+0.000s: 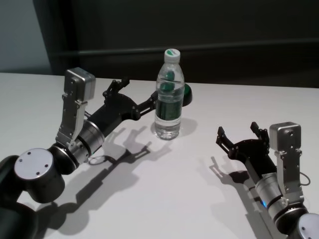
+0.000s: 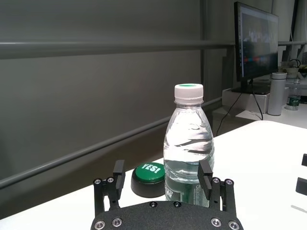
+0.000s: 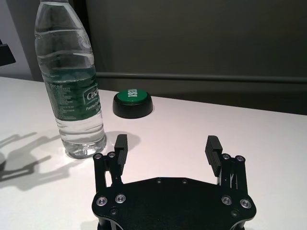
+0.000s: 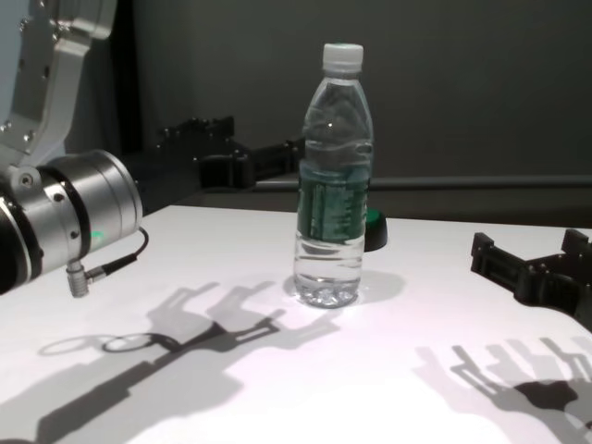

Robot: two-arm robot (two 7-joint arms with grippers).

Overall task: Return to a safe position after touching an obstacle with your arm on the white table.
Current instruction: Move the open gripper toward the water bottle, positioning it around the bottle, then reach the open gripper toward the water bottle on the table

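The obstacle, a clear water bottle (image 1: 169,94) with a white cap and dark green label, stands upright on the white table (image 1: 174,194). My left gripper (image 1: 136,94) hovers just left of the bottle, open and holding nothing. One of its fingers (image 1: 151,103) reaches the bottle's side; I cannot tell whether it touches. In the left wrist view the bottle (image 2: 188,143) rises just beyond the open left gripper (image 2: 162,173). My right gripper (image 1: 239,132) is open and empty, well to the right of the bottle (image 3: 72,91) and nearer to me.
A black puck with a green top (image 1: 187,94) sits just behind the bottle, also visible as the puck (image 3: 133,102) in the right wrist view. A dark wall runs behind the table's far edge. Beyond the table stand a monitor (image 2: 255,43) and a white flask (image 2: 277,93).
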